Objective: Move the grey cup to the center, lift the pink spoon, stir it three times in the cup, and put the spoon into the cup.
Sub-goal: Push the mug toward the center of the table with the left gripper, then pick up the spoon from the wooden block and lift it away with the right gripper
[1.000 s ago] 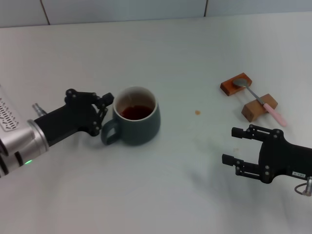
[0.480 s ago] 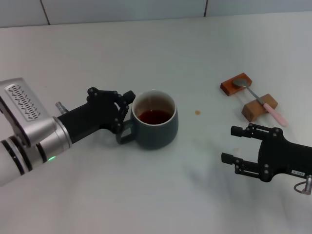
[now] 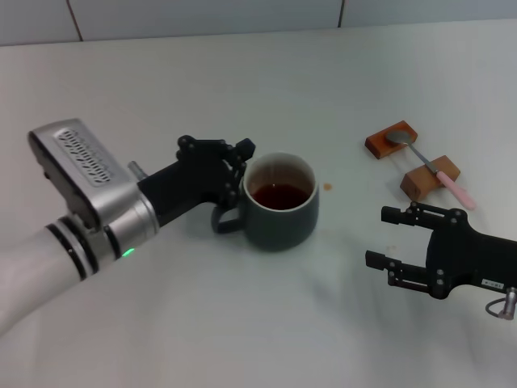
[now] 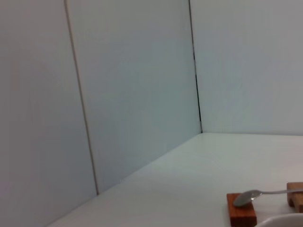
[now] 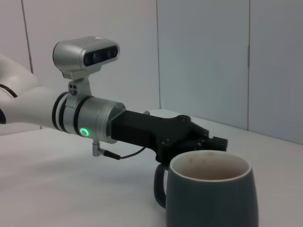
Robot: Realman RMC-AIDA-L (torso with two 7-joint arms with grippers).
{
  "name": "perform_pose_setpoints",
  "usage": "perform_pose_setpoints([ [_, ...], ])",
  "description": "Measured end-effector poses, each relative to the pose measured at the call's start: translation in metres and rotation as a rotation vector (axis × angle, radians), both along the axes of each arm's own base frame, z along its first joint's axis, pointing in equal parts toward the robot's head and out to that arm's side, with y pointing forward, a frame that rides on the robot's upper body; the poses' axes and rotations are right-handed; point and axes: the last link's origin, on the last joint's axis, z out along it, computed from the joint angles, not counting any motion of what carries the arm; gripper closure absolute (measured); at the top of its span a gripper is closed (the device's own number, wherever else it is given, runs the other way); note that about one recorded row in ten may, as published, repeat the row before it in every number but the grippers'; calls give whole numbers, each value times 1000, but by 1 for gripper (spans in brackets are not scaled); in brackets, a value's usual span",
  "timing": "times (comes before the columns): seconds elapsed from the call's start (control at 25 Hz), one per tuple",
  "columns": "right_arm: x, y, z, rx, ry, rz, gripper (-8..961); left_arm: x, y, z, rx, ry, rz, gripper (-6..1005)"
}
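The grey cup (image 3: 279,204) stands near the middle of the table with dark brown liquid inside; it also shows in the right wrist view (image 5: 210,191). My left gripper (image 3: 233,187) is shut against the cup's side. The pink spoon (image 3: 428,169) lies across two brown wooden blocks at the right, its metal bowl on the far block; its bowl shows in the left wrist view (image 4: 246,197). My right gripper (image 3: 386,238) is open and empty, low over the table in front of the blocks.
The two wooden blocks (image 3: 392,139) (image 3: 429,179) sit at the right. A small brown spot (image 3: 327,187) lies on the white table between cup and blocks. A tiled wall (image 3: 242,16) runs along the back.
My left gripper has slid the cup to the right, toward the table's middle. The right gripper and the spoon have not moved.
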Motion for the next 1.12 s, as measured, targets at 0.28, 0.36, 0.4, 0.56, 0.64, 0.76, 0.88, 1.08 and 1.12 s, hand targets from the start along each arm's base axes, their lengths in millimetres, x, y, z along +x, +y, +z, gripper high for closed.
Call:
perform_pose_setpoints([
  [0.28, 0, 0, 0, 1, 0, 1, 261, 18, 5, -10, 6, -8, -5, 1000],
  [0.36, 0, 0, 0, 1, 0, 1, 260, 22, 5, -12, 11, -10, -11, 1000],
  [0.4, 0, 0, 0, 2, 0, 1, 260, 23, 5, -12, 13, -12, -12, 1000],
  [0.56, 1, -2, 0, 2, 0, -2, 260, 24, 8, -8, 38, -46, 4, 1000],
  [0.64, 1, -3, 0, 2, 0, -3, 260, 21, 10, 1, 70, -86, 22, 1000],
  [0.76, 1, -3, 0, 2, 2, -2, 260, 13, 14, 24, 122, -175, 34, 1000],
  [0.88, 1, -3, 0, 2, 3, -1, 260, 2, 14, 53, 156, -270, 25, 1000],
  [1.08, 2, -3, 1, 10, 5, -5, 260, -26, -5, 98, 175, -363, 8, 1001],
  [1.12, 2, -3, 1, 15, 6, -6, 260, -33, -13, 104, 166, -363, -4, 998],
])
